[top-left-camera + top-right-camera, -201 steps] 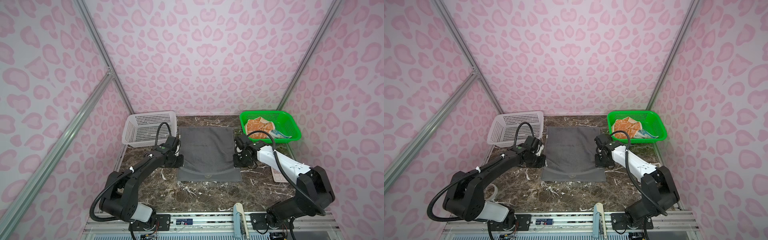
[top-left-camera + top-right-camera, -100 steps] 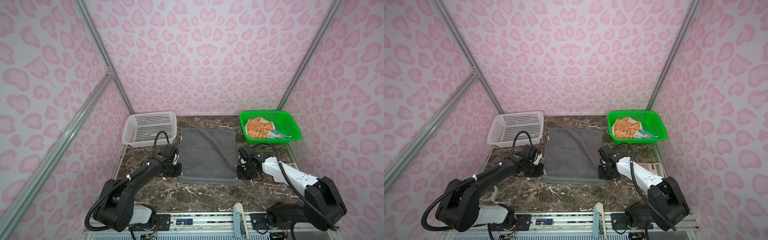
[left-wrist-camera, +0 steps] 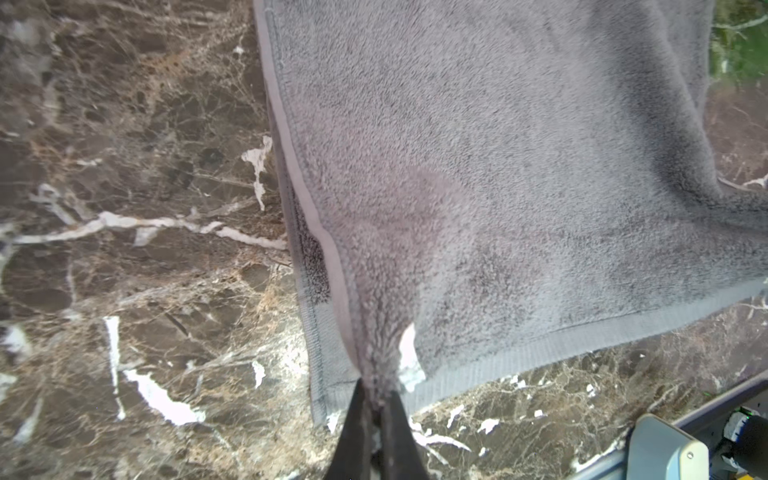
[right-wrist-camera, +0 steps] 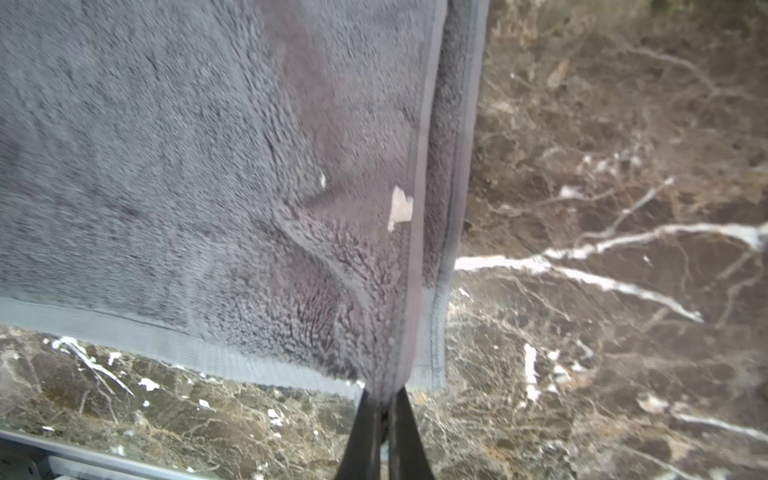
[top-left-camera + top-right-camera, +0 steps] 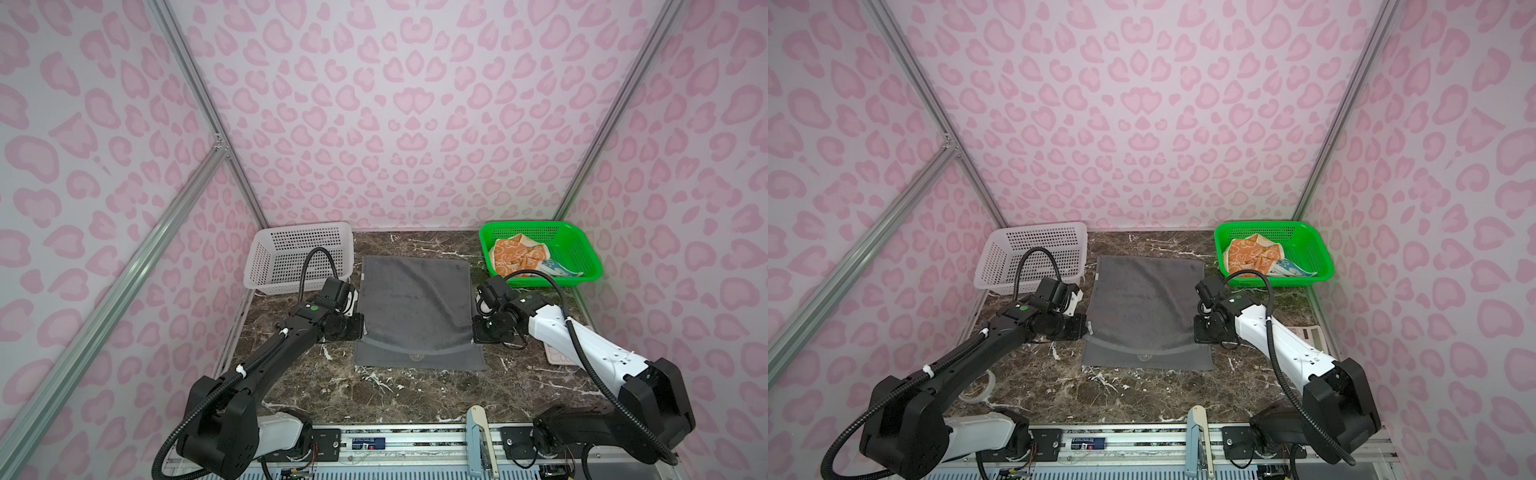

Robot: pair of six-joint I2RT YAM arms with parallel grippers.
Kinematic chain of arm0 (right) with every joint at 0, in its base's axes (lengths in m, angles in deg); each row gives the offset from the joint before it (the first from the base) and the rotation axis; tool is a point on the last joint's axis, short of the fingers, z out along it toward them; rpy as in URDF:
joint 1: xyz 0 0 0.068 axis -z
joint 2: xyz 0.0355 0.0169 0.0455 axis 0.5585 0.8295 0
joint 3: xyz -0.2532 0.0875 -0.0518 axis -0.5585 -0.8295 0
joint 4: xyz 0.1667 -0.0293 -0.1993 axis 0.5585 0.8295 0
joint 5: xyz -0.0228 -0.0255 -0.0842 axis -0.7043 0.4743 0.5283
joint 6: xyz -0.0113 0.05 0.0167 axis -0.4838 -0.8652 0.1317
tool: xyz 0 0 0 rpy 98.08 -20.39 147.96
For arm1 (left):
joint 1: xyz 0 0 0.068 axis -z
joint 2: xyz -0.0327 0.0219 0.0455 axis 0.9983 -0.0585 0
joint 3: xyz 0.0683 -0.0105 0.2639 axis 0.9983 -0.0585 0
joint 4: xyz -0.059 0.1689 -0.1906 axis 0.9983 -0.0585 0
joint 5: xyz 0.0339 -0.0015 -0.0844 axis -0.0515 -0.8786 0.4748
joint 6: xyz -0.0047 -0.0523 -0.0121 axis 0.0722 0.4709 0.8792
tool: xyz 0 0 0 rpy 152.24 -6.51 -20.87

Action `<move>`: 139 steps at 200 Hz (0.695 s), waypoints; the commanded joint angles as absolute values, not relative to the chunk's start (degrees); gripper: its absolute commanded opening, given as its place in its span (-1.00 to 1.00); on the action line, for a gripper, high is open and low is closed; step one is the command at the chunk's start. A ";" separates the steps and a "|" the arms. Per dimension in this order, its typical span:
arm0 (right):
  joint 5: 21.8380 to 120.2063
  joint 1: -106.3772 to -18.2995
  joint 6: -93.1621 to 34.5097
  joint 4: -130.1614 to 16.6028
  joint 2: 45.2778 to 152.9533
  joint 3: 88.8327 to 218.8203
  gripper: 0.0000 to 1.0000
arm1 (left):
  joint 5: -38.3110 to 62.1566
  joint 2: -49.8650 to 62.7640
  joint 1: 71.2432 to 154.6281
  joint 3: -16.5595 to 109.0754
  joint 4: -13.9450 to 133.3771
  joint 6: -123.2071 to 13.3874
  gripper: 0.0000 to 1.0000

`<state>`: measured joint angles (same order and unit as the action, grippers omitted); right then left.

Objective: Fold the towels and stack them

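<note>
Left gripper [image 3: 376,390] clamped shut on a corner of the dark grey towel [image 5: 415,307], pinching the upper layer; right gripper [image 4: 382,395] likewise pinched on the opposite corner. In both top views they sit at 9 and 3 o'clock of the towel. It lies doubled over mid marble table [image 5: 374,395], upper hem short of the lower hem at 6 o'clock. Green basket [image 5: 582,245] at 1 o'clock holds crumpled orange towel [image 5: 515,253] and blue towel [image 5: 561,268]. White basket [image 5: 291,232] at 11 o'clock.
</note>
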<state>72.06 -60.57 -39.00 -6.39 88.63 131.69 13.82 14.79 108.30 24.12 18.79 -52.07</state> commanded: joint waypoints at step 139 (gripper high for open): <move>75.40 -62.58 -39.91 -2.44 89.66 129.39 -1.00 | 13.30 10.14 108.97 24.55 12.39 -50.74 -0.94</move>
<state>73.83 -62.66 -40.49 -6.30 92.44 127.56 14.12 6.55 108.99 22.27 15.86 -50.11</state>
